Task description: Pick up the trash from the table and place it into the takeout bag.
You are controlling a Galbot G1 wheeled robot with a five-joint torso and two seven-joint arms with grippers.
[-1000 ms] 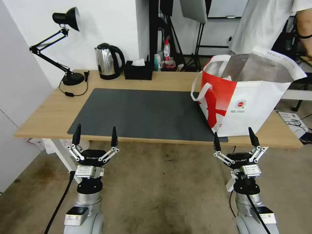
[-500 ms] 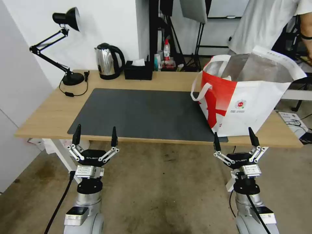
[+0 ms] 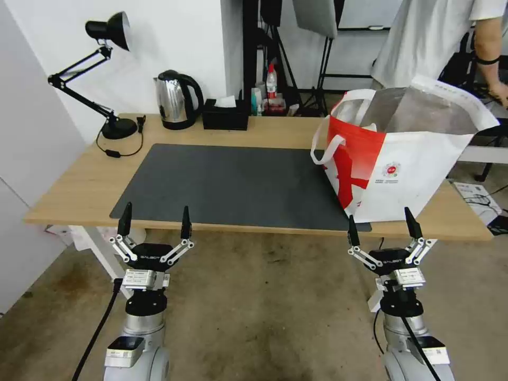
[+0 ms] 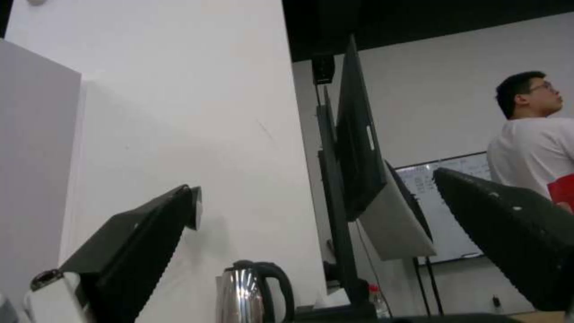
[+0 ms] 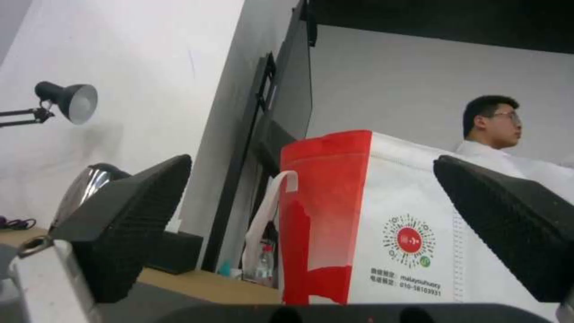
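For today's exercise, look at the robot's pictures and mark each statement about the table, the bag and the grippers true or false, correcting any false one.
1. The takeout bag stands at the table's right end, partly on the mat. True.
2. The left gripper is shut on a cup. False: it is open and holds nothing, in front of the table's near edge.
3. The kettle stands next to the tissue box at the back of the table. True.
4. The right gripper is inside the bag. False: it is open, in front of the table's near edge, below the bag.
5. A bowl of shells sits on the mat. False: nothing lies on the mat but a corner of the bag.
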